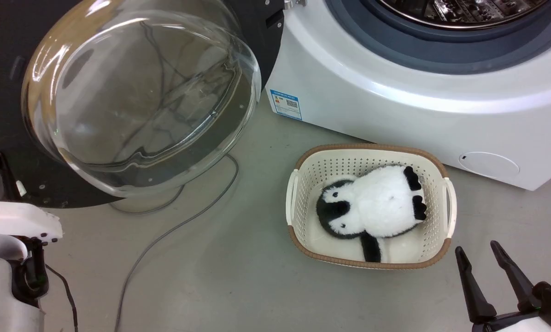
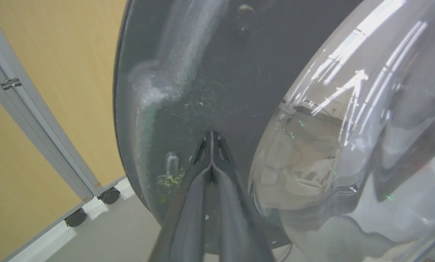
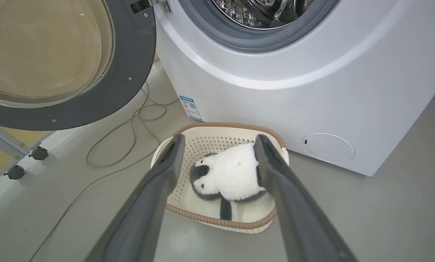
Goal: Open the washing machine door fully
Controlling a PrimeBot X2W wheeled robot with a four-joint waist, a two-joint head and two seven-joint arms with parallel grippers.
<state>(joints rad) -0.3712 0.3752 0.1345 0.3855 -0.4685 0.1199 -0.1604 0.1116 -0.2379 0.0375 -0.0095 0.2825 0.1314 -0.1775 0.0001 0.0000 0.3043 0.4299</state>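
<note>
**Q:** What sits at 1 o'clock in the head view?
**A:** The washing machine (image 1: 395,106), white, with its drum opening (image 1: 460,9) exposed.

**Q:** And the washing machine door?
**A:** The washing machine door (image 3: 126,83) stands swung wide at 10 o'clock. Its inner face is toward the camera and its glass bowl (image 1: 142,97) bulges outward. It is judged well open, with perhaps a last arc of swing left.

**Q:** How will it handle?
**A:** It is probably rigid and fairly heavy, turning only about its hinge (image 1: 294,3). The bowl looks smooth, slippery and breakable. The dark grey ring (image 2: 203,72) beside it, out toward the free rim, is the better place to push.

**Q:** The smaller items?
**A:** A basket (image 1: 298,184) on the floor (image 1: 238,276), just toward 4 o'clock of centre, holds a plush penguin (image 1: 377,203). Farther out at 4 o'clock, the right hand (image 1: 478,246) hovers spread and empty. At 8 o'clock, the left hand (image 2: 211,136) has its fingers pressed together, pinching nothing. Its tips are at the ring, but contact cannot be confirmed.
</note>
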